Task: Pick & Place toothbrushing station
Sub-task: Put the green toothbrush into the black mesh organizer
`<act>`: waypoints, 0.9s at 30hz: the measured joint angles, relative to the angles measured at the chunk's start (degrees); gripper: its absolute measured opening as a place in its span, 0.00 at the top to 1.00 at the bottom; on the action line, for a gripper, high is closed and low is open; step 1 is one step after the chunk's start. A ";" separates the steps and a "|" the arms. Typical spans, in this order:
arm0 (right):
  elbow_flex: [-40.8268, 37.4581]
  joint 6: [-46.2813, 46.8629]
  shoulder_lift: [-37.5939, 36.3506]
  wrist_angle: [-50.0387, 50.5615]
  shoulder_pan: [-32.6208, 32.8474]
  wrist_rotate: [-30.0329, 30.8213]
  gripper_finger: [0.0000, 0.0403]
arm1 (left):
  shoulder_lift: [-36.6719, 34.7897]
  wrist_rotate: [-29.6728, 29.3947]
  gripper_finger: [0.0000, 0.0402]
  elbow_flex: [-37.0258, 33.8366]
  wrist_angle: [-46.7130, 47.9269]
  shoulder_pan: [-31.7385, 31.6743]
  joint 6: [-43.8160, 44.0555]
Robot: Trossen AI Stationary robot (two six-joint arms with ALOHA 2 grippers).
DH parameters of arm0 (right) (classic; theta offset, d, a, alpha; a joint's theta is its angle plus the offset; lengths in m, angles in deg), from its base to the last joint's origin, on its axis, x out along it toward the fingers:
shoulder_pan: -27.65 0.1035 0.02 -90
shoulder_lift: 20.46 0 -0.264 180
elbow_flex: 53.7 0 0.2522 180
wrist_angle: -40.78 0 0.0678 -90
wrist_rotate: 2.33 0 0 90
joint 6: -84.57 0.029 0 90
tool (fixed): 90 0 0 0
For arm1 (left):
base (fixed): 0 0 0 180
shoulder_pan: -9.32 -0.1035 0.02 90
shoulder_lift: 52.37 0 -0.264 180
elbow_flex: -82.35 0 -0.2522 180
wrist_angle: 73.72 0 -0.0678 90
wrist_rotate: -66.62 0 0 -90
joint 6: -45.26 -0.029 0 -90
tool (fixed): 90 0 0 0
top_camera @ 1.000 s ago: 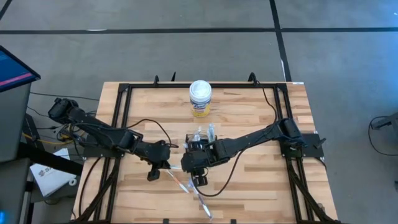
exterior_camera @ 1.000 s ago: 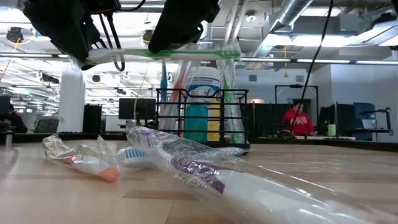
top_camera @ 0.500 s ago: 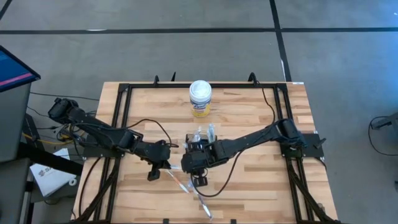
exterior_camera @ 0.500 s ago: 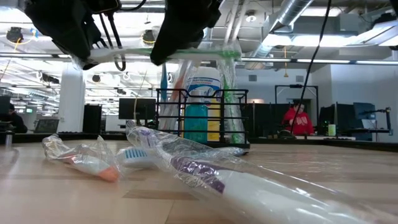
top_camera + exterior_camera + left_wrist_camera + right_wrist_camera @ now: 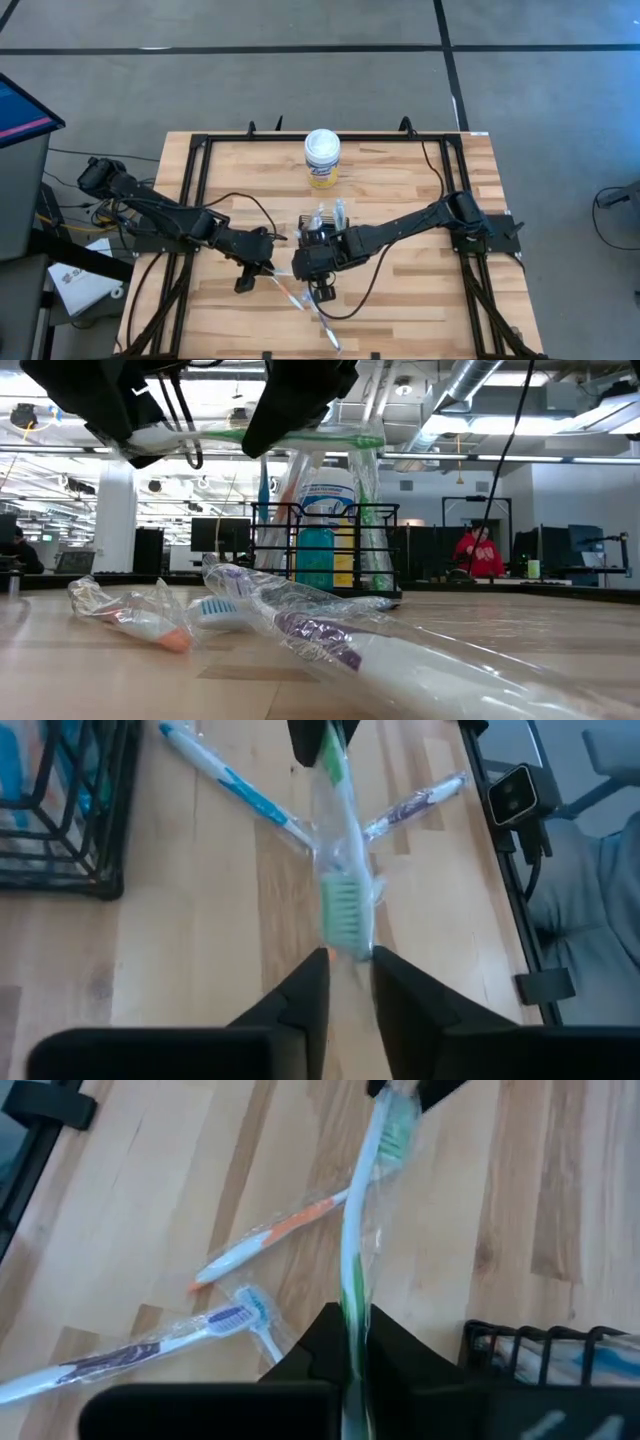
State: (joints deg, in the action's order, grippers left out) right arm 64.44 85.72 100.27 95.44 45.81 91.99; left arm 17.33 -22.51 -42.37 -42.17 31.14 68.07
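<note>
The left gripper (image 5: 248,277) pinches the brush-head end of a wrapped green toothbrush (image 5: 290,438), held level above the table (image 5: 420,300). The right gripper (image 5: 318,288) is clamped on the handle end of the same brush. Beneath them three more wrapped brushes (image 5: 230,1320) lie on the wood. Just behind the right gripper, near the table's middle, stands the holder (image 5: 325,550), upright, with brushes and tubes inside. Farther back is a canister (image 5: 322,158).

The left gripper (image 5: 348,970) pinches the bristle end of a wrapped green toothbrush (image 5: 343,900). The black wire holder (image 5: 70,810) sits near the middle of the counter (image 5: 190,950).
</note>
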 joint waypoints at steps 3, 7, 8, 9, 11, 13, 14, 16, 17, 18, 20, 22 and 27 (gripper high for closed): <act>0.00 -0.08 0.00 0.34 0.31 -0.37 0.98 | -1.75 -0.47 0.79 0.00 0.21 -0.07 -2.04; -0.02 -0.30 -0.28 0.62 1.19 -0.18 0.98 | -6.09 -3.15 0.77 0.00 0.29 -0.24 -3.28; -0.11 -0.30 -0.76 0.83 1.48 0.02 0.98 | -7.18 -4.15 0.77 -0.05 0.25 -0.24 -3.42; -0.10 -0.32 -1.12 0.34 1.72 0.28 0.98 | -8.20 -5.01 0.77 -0.26 0.10 -0.24 -3.49; 0.07 -0.99 -2.05 -0.33 2.03 1.89 0.98 | -10.44 -6.22 0.78 -1.21 0.22 -0.24 -3.56; -0.09 -1.24 -3.13 0.08 2.19 3.68 0.98 | -12.50 -7.40 0.78 -2.23 0.25 -0.24 -3.58; 0.03 -1.34 -3.40 -1.02 2.09 4.36 0.98 | -13.44 -8.18 0.78 -2.80 0.04 -0.20 -3.56; -0.10 -1.33 -4.75 -0.33 2.06 6.06 0.98 | -15.42 -9.04 0.78 -4.04 -0.12 -0.14 -3.53; -0.10 -1.38 -5.27 -0.75 2.07 6.73 0.98 | -16.05 -9.18 0.78 -4.67 -1.15 -0.11 -3.52; 0.06 -1.63 -5.59 -2.27 2.03 7.42 0.98 | -16.75 -9.58 0.78 -5.39 -2.18 -0.11 -3.54; -0.06 -1.79 -7.00 -2.08 2.04 8.25 0.98 | -18.08 -10.01 0.77 -6.72 -3.73 -0.11 -3.54; -0.01 -2.72 -7.84 -4.59 2.07 9.42 0.98 | -18.86 -10.06 0.78 -7.49 -6.13 -0.09 -4.05; 0.09 -5.67 -9.24 -9.32 2.01 9.73 0.98 | -20.03 -10.07 0.78 -9.50 -14.09 0.27 -7.35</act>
State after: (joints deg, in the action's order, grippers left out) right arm 64.52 80.04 91.02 86.12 47.82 101.72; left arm -2.70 -32.57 -51.87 -56.26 31.41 60.72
